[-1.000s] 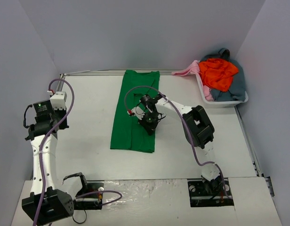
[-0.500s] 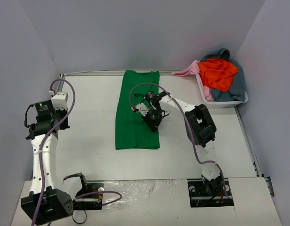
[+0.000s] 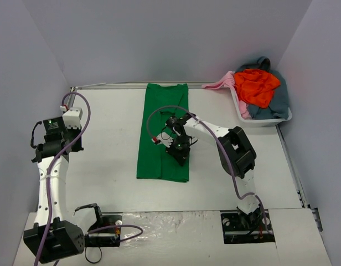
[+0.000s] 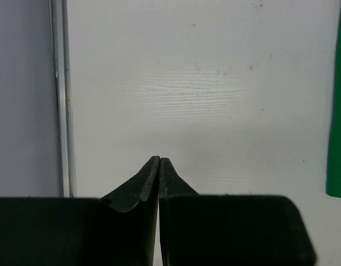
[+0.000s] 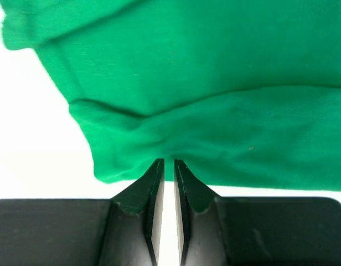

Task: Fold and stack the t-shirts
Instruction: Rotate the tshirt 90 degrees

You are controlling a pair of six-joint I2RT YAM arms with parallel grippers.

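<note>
Orange-red, pink and grey-blue t-shirts (image 3: 258,88) in the white tub (image 3: 264,122).

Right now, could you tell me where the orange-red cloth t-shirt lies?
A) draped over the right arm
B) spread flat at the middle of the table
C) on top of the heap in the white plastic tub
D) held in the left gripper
C: the orange-red cloth t-shirt sits atop the heap in the white plastic tub, while only the bright green t-shirt is spread out.
</note>
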